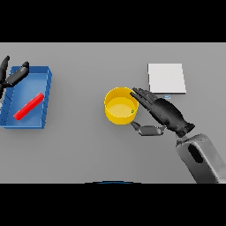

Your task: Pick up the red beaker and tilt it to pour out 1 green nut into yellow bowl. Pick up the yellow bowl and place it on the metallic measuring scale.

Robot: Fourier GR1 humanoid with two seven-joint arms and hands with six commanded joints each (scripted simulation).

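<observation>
A yellow bowl (118, 106) stands near the table's middle with a small green nut (132, 111) inside by its right wall. My right hand (163, 112) is just right of the bowl, fingers straight over its right rim and the thumb low beside it, open. The red beaker (29, 106) lies on its side in a blue tray (47, 92) at the left. My left hand (13, 76) hovers over the tray's far left corner, fingers straight. The metallic scale (166, 78) sits behind and to the right of the bowl, with nothing on it.
The blue tray's walls enclose the beaker at the table's left edge. The scale has a small display strip (166, 96) on its near side, just behind my right hand.
</observation>
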